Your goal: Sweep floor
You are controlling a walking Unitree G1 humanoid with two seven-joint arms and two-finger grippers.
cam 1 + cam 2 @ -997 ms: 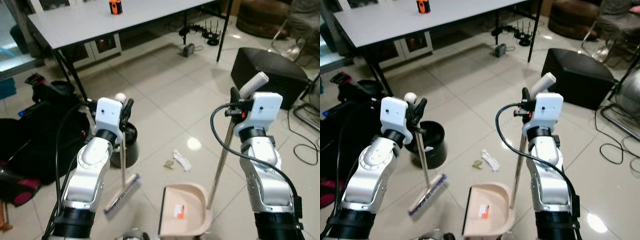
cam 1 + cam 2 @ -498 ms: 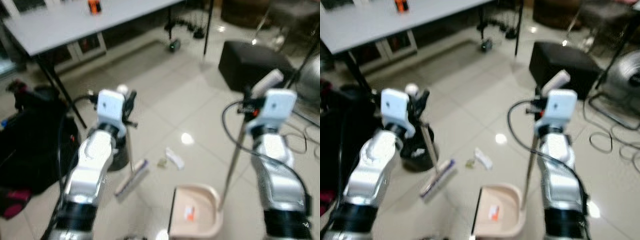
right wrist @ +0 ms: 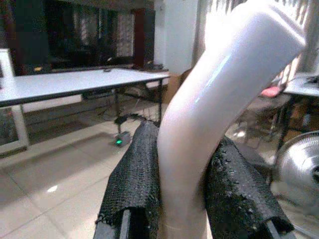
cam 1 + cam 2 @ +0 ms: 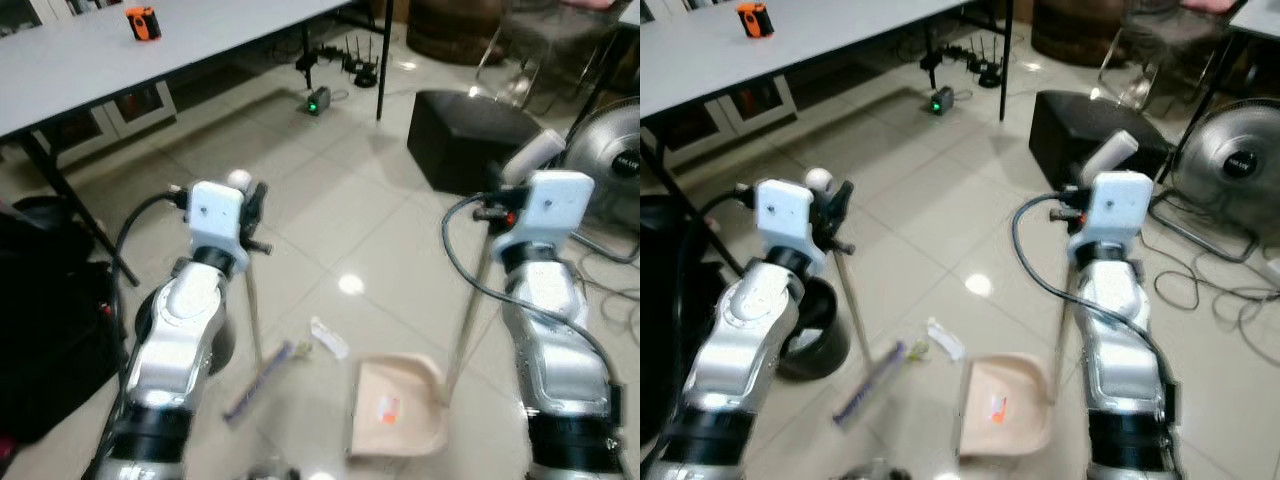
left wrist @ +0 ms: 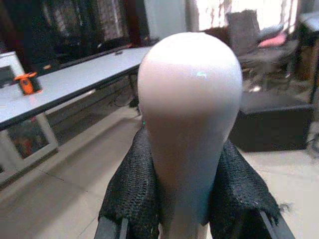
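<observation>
**Broom and dustpan flank a scrap of litter on the tiled floor**

A small white scrap of litter (image 4: 329, 337) lies on the pale tiled floor (image 4: 330, 200), with a tinier greenish bit touching its left end. It sits between the two tools, ahead of and below both grippers. The broom head (image 4: 258, 379) lies just to its left, its long bristle edge slanting towards the scrap. The beige dustpan (image 4: 398, 408) rests flat just to the scrap's right and slightly nearer the robot, its open mouth facing left.

The left gripper (image 4: 250, 205) is clamped on the top of the broom handle (image 4: 252, 305), which runs down and slightly right to the head; the left wrist view shows the black padded fingers (image 5: 130, 186) pressed on both sides of the rounded white handle tip. The right gripper (image 4: 497, 212) grips the bent white top of the dustpan handle (image 4: 466, 315), which drops down and left to the pan.

A sweep from left to right would likely carry the scrap into the pan; nothing lies between them.

Further out, a black bin (image 4: 812, 328) stands beside the left arm. A grey table (image 4: 90, 60) with an orange object (image 4: 143, 22) is ahead left, a black box (image 4: 470, 135) ahead right, and a floor fan (image 4: 615, 165) with cables far right.
</observation>
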